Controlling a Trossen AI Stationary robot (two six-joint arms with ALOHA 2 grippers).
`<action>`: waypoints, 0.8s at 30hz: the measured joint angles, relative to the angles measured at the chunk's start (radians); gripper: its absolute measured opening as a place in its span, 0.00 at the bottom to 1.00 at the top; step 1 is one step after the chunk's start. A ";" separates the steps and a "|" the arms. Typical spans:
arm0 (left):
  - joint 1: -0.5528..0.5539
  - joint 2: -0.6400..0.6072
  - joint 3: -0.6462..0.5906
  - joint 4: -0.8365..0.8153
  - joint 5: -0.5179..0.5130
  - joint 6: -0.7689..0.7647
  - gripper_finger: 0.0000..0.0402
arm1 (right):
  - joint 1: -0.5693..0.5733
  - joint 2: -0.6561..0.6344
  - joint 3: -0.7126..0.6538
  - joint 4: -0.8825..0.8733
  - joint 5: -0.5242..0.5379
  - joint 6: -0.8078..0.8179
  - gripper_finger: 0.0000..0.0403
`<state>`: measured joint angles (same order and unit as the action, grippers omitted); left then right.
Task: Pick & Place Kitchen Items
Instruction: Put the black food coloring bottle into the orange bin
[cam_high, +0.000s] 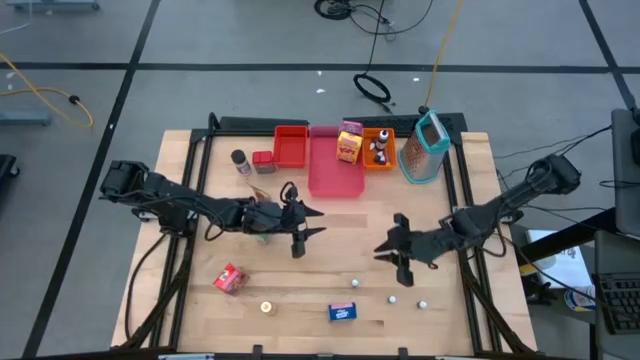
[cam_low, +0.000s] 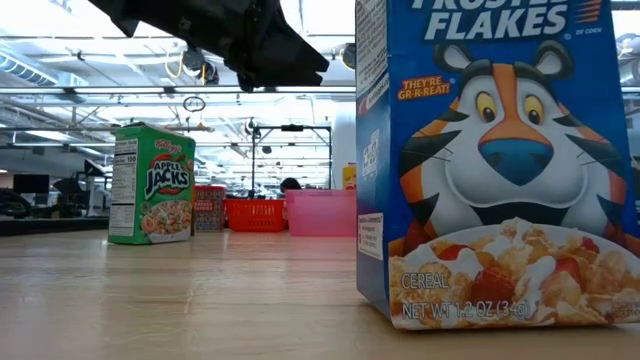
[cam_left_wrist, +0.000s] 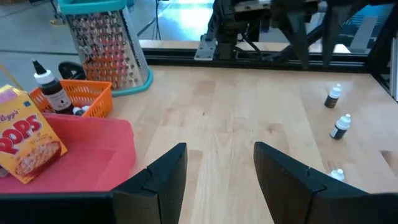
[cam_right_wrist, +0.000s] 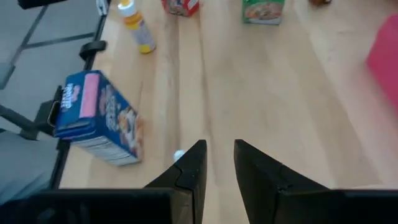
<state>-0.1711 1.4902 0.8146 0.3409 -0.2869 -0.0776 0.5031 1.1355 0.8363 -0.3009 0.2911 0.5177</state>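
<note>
The left gripper (cam_high: 302, 226) is held over mid-table with fingers apart, nothing between them. The right gripper (cam_high: 396, 256), fingers nearly together and empty, is poised near three small bottles (cam_high: 394, 297). A wide strip of bare wood is left between them. The blue cereal box (cam_high: 343, 312) lies near the front edge, the pink tray (cam_high: 333, 176) at the back

Readable print only.

- Blue cereal box (cam_low: 495, 160), low view, close to the lens: "FROSTED FLAKES" (top cut off), "THEY'RE GR-R-REAT!", "CEREAL", "NET WT 1.2 OZ (34g)".
- Green cereal box (cam_low: 152, 184), low view: "Kellogg's", "APPLE JACKS"; small print on its side panel too fine to read.
- Yellow cereal box (cam_left_wrist: 25, 140), left wrist view, beyond the jaws and off to one side: "Kellogg's", "POPS".
- Other packages: lettering illegible.
</note>
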 joint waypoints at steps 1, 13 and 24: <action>0.000 0.000 0.000 -0.005 0.000 -0.006 0.46 | 0.020 0.000 -0.021 0.031 0.006 0.015 0.18; -0.035 0.000 0.000 -0.034 0.001 -0.016 0.46 | 0.237 0.029 -0.256 0.403 0.053 0.146 0.18; -0.043 0.000 0.000 -0.048 -0.001 -0.025 0.46 | 0.310 0.041 -0.351 0.514 0.076 0.179 0.18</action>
<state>-0.2138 1.4902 0.8146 0.2932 -0.2880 -0.1028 0.8127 1.1770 0.4856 0.2132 0.3668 0.6964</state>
